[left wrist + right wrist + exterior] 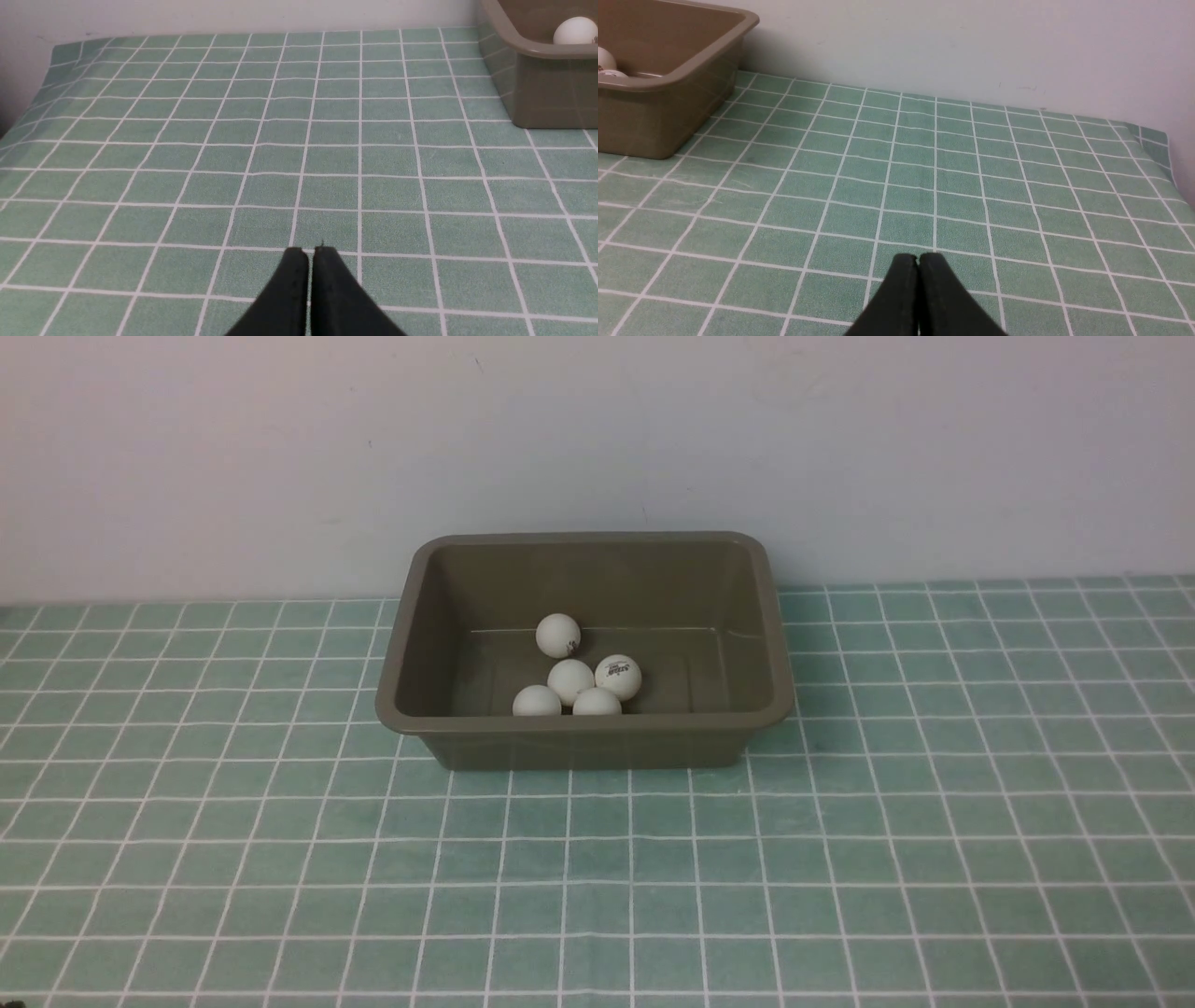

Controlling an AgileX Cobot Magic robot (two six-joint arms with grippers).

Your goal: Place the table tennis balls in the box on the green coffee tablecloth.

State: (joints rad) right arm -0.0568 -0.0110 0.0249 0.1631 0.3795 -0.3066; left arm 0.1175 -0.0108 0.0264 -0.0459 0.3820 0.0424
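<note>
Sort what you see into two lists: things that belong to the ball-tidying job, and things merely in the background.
Belongs to the job:
- five table tennis balls, all inside the box
- box
- green tablecloth
- left hand and right hand, both shut and empty

Just background:
- white wall

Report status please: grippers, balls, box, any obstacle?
Left gripper shut, empty. Right gripper shut, empty. Five balls inside box on green cloth. No obstacle seen.

five white balls (570, 679) in box (583, 739)
</note>
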